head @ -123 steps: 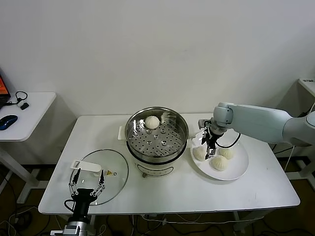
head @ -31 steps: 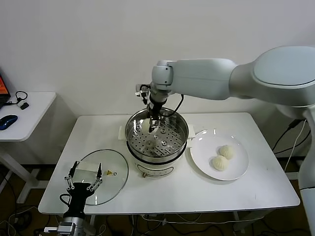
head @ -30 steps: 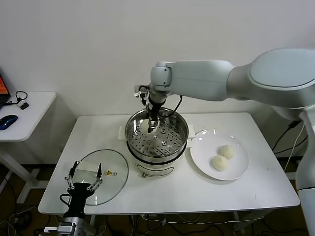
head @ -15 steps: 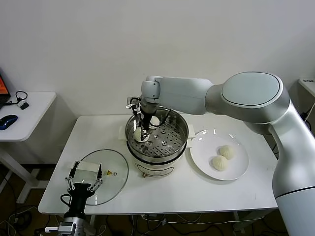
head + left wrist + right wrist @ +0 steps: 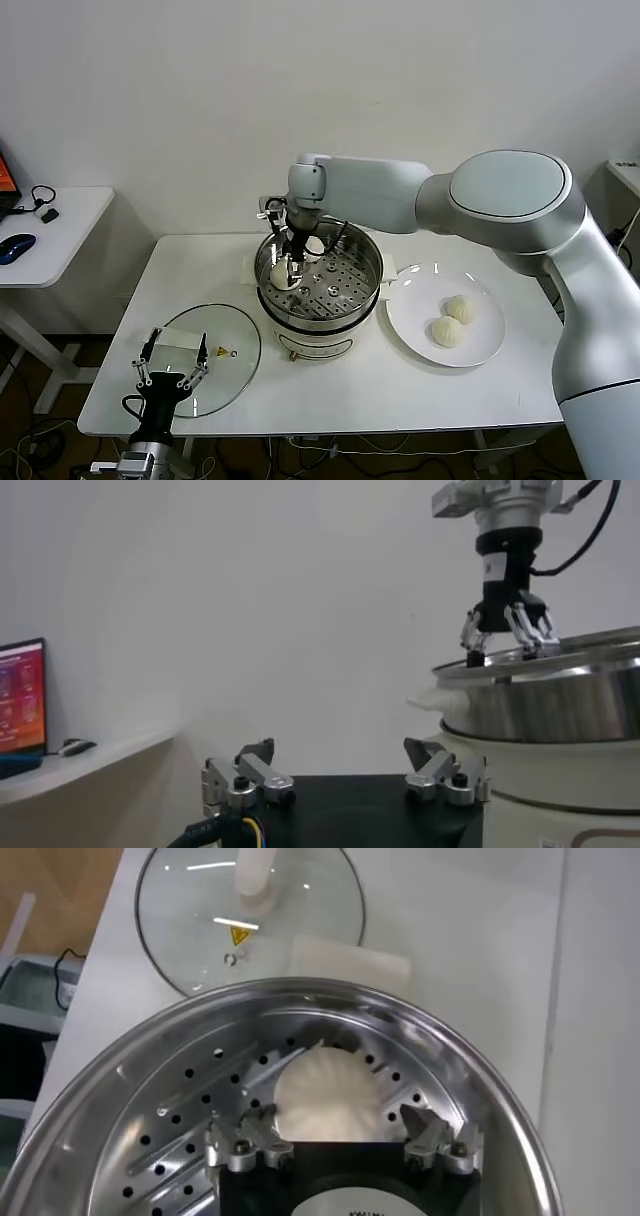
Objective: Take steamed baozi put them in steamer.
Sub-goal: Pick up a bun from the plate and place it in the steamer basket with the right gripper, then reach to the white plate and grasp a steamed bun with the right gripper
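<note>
Head view shows our right gripper [image 5: 288, 262] low inside the steamer [image 5: 366, 268] at its left wall, jaws spread wide around a baozi [image 5: 280, 274] resting on the perforated tray, released there we judge. Two more buns [image 5: 452, 320] wait on the plate [image 5: 480, 352], right. Our left gripper [image 5: 172, 380] idles open over the glass lid [image 5: 235, 345].

White table [image 5: 560, 380] carries steamer [image 5: 320, 300], glass lid [image 5: 205, 345], plate [image 5: 480, 345]

Cream-white pleated baozi [image 5: 332, 1095], shiny perforated steel steamer [image 5: 345, 290], white plate [image 5: 480, 345], white table [image 5: 400, 390]
</note>
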{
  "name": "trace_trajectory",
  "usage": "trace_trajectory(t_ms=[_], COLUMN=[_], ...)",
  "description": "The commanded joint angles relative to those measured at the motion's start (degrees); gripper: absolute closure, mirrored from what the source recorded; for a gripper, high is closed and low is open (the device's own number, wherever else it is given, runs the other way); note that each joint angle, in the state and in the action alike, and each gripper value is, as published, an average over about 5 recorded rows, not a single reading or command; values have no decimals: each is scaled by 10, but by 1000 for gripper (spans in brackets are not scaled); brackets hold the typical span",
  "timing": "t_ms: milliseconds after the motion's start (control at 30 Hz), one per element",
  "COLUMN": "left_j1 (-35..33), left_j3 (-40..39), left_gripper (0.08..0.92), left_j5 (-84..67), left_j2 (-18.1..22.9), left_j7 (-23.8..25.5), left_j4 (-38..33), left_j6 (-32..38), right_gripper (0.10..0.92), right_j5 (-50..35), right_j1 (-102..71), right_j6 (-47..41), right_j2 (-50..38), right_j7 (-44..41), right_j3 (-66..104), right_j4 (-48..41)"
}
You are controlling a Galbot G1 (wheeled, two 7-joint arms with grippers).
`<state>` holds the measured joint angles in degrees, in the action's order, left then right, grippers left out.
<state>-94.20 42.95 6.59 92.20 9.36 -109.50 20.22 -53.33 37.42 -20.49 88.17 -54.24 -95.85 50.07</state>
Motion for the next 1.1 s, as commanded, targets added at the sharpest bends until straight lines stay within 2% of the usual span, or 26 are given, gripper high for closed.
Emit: trace_trajectory(t_ms=[33,200,400,767,1100], left_j1=[-3,-7,-13,-13,-7], left_j3=[0,-1,-3,-7,-4], left_gripper=[177,177,177,177,177], left_j5=[1,3,4,11,13], left_j2=[24,24,23,23,22], left_j7=[1,1,2,1,1], left_j4=[-4,-9,-12,-8,7], left_j6=[-1,-1,1,4,3], right_gripper=[203,202,203,203,203], right_j5=[-42,-59,-18,106,190], right_j1=[100,164,228,197,108], right_j6=[6,24,90,223,226], right_j2=[-58,-124,-222,-343,-374], right_j7=[-16,-51,-105,-158,-139], right_j3=[-37,-73,-131,-173,-143], right_j4=[84,152,191,188,168])
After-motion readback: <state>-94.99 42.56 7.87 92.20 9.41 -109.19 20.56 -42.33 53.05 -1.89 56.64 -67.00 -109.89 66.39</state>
